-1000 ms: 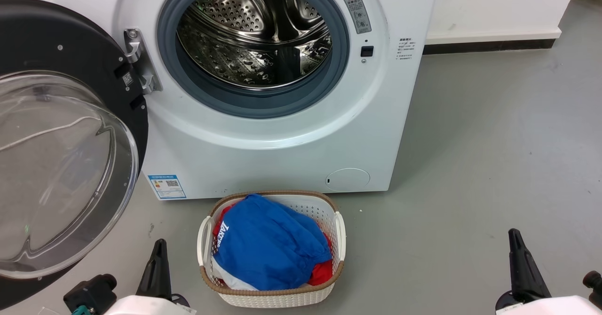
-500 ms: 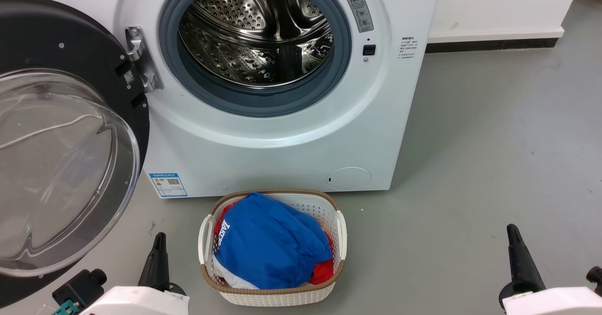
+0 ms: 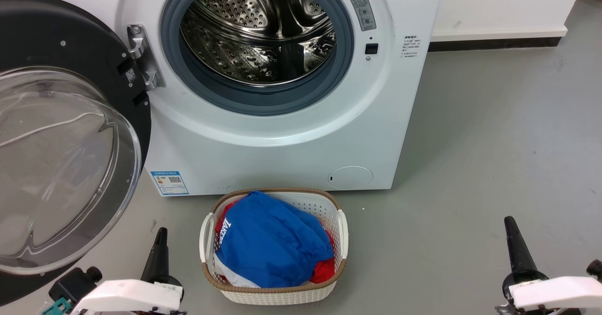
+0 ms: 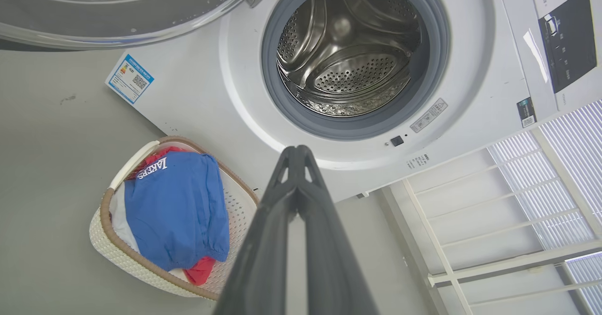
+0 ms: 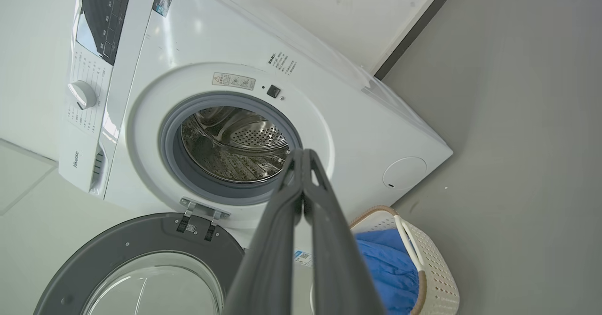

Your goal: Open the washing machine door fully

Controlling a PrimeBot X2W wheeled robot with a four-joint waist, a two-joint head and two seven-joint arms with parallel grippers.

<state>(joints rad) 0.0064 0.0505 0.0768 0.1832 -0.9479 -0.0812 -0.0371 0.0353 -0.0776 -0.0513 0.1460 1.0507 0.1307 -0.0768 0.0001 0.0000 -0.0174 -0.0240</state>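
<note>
Door point(image 3: 66, 145) hangs swung out at the far left of the head view, well clear of the drum mouth point(image 3: 256, 42), its inner face and bulging glass bowl point(image 3: 51, 183) turned toward the robot. Its outer edge runs past the frame, so I cannot tell how much swing is left. I judge it stiff and fairly heavy, turning only about the hinge point(image 3: 141, 56), with a glossy black rim point(image 3: 56, 28) that would slip under hard fingers (the glass is the part to spare). A flat push on the rim far from the hinge looks the best purchase. Left end effector point(image 3: 161, 237) sits low, near the door's lower edge but apart from it, clenched on nothing. Further right stands the basket point(image 3: 277, 298) of clothes, just before the machine point(image 3: 263, 155). Right end effector point(image 3: 510, 225) sits at the lower right over bare floor point(image 3: 470, 141), likewise clenched and empty
</note>
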